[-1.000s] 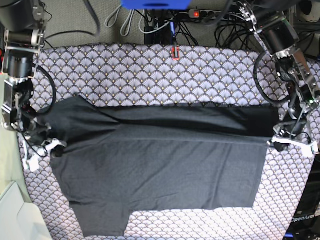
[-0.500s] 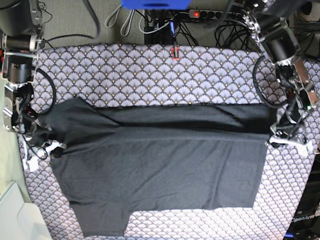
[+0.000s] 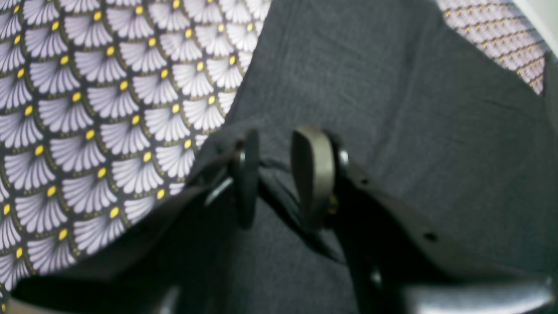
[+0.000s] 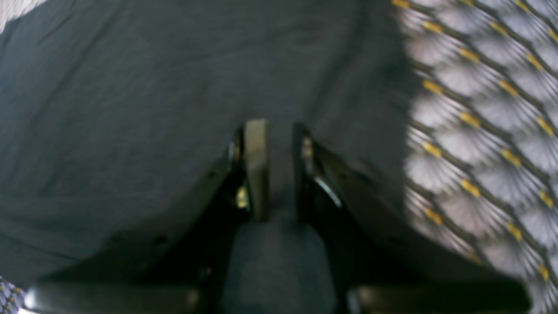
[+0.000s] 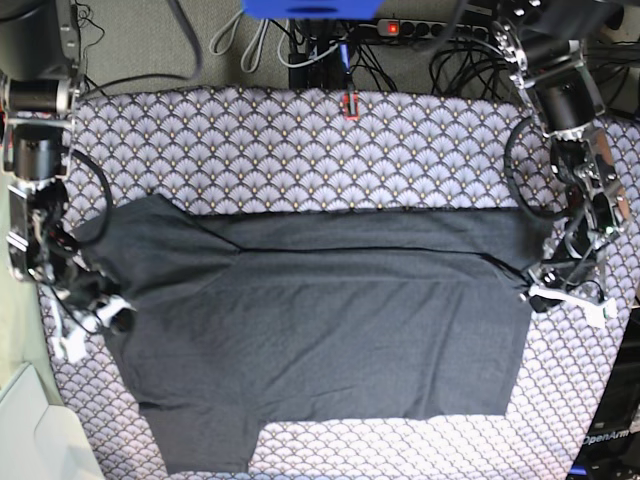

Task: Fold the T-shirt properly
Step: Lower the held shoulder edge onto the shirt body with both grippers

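You have the T-shirt spread plain side up across the patterned cloth, its far long edge folded toward you, each arm at one end of that fold so the layer can travel evenly; your left gripper sits at the hem corner with its jaws a little apart and a ridge of fabric between them, though blur leaves me unsure it is truly pinched; your right gripper at the sleeve end is nearly closed with only flat cloth seen beyond the narrow gap, probably let go; cables and a power strip lie beyond the far edge, well clear; nothing blocks the fold.
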`<state>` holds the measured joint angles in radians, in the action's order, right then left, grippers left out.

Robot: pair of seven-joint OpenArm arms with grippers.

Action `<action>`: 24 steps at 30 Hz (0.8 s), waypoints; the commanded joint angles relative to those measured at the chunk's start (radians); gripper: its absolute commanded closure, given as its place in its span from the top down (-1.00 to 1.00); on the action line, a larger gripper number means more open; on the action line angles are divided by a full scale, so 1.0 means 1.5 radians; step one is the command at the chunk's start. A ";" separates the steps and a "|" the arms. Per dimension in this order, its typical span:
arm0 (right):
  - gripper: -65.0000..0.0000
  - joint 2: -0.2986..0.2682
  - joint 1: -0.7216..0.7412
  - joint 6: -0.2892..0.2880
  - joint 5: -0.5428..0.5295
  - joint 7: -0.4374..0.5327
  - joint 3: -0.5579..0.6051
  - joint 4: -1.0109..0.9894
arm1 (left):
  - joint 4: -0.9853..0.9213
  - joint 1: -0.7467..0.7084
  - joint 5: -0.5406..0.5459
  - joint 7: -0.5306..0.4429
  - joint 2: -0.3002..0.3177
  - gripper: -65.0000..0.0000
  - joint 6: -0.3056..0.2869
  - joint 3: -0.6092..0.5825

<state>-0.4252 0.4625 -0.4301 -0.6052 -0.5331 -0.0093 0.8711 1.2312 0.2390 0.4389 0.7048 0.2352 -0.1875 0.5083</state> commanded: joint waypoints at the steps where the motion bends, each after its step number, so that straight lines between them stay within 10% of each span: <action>1: -0.67 -0.011 0.027 -0.006 -0.007 0.015 0.003 0.011 | 0.006 0.014 0.006 -0.015 0.011 -0.49 -0.004 0.002; 24: -0.27 -0.051 -0.051 -0.006 -0.009 0.014 0.000 0.010 | 0.025 -0.073 0.012 -0.012 0.039 -0.47 -0.011 0.005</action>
<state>-0.4808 0.3576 -0.4328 -0.6060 -0.5339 -0.0025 0.8696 1.2491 0.1123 0.4492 0.7013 0.2745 -0.1997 0.5110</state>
